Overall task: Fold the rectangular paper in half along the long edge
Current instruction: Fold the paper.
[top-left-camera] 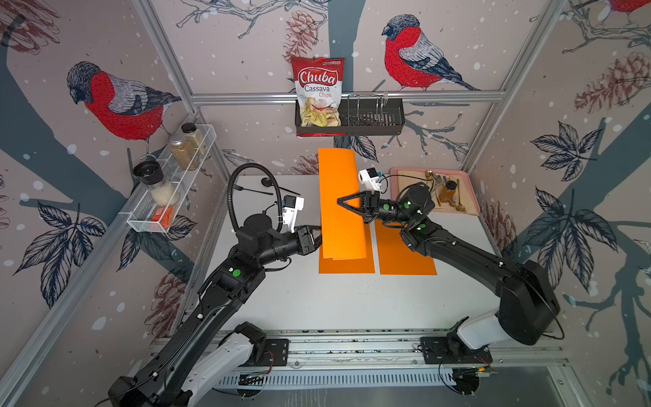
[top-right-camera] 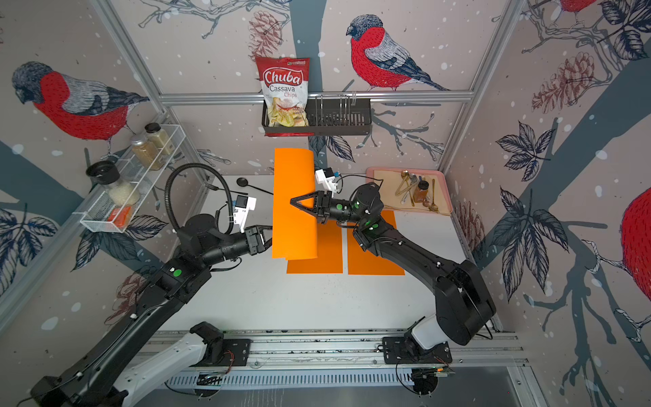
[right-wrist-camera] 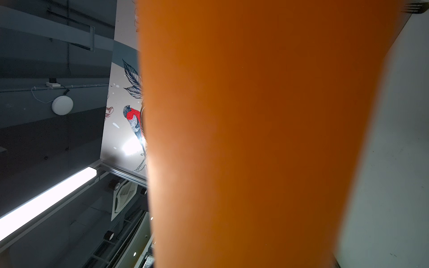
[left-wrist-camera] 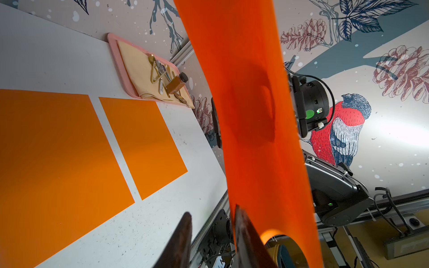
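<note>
Stretched inward, roughly level, from opposite sides, holding the right gripper part open at the upright orange paper (top-left-camera: 339, 169), the left gripper (top-left-camera: 320, 236) at its other edge, fingers (left-wrist-camera: 183, 234) parted around nothing, paper just beside one, two flat orange sheets (top-left-camera: 405, 257) below both fingertips, bare table (top-left-camera: 317, 299) behind.

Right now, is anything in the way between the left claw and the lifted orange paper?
No, nothing visible is. The left claw sits open right at the edge of the lifted paper, with no other thing between them. The right claw is part open at that same paper.
</note>
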`<state>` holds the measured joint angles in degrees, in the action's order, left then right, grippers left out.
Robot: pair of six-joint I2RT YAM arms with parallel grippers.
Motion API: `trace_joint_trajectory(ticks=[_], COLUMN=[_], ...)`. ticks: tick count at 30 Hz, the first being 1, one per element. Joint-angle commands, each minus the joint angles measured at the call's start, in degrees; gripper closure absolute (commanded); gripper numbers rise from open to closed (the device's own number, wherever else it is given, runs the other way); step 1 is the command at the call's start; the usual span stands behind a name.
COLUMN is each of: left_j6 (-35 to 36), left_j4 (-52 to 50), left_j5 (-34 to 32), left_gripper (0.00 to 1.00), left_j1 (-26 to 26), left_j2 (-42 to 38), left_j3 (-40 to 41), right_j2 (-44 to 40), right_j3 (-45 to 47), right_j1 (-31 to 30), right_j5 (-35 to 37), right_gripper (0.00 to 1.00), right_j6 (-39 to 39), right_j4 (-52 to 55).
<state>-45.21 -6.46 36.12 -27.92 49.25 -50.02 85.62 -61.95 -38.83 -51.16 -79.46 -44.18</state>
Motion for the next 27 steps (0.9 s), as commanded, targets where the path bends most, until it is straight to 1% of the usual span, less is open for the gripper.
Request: trace_joint_trajectory(ticks=[1,8,10,11,12,14,16,17,24,27], left_j6=[-1.8,-3.0,-3.2,-3.3,-3.1,-3.0,-2.6,-2.4,-0.9,-0.2], left_j4=[3.7,6.2,6.5,6.6,6.6,6.4,5.8,5.4,2.6,1.5], left_j5=[1.8,2.4,2.4,2.5,2.4,2.4,2.2,2.1,0.7,0.2], left_gripper=[0.66,0.66,0.67,0.7,0.74,0.87,0.98,1.0,1.0,1.0], left_j1=[-0.1,-0.1,-0.1,-0.1,-0.1,-0.2,-0.1,-0.1,-0.2,-0.1], left_j2=[0.2,0.8,1.0,1.0,1.0,0.9,0.8,0.7,-0.2,-0.5], left_j3=[0.6,1.2,1.5,1.5,1.6,1.7,1.7,1.6,0.9,0.4], right_j2=[0.8,3.6,4.5,4.9,5.2,5.6,5.4,5.4,4.1,3.2], right_j3=[-0.6,-1.1,-1.0,-1.0,-1.0,-0.9,-0.8,-0.8,-0.5,0.0], right_j1=[-0.8,-2.6,-3.0,-3.1,-3.1,-3.1,-3.0,-2.9,-2.1,-1.6], right_j5=[0.2,0.6,0.7,0.7,0.9,1.0,1.1,1.1,0.8,0.6], right_gripper=[0.61,0.61,0.61,0.61,0.61,0.61,0.61,0.6,0.52,0.45], right_j6=[0.5,-0.5,-1.1,-1.5,-1.8,-1.8,-1.8,-1.6,0.1,0.8], right_j4=[-1.2,-4.2,-5.4,-6.3,-6.8,-7.2,-7.4,-7.4,-5.1,-4.1])
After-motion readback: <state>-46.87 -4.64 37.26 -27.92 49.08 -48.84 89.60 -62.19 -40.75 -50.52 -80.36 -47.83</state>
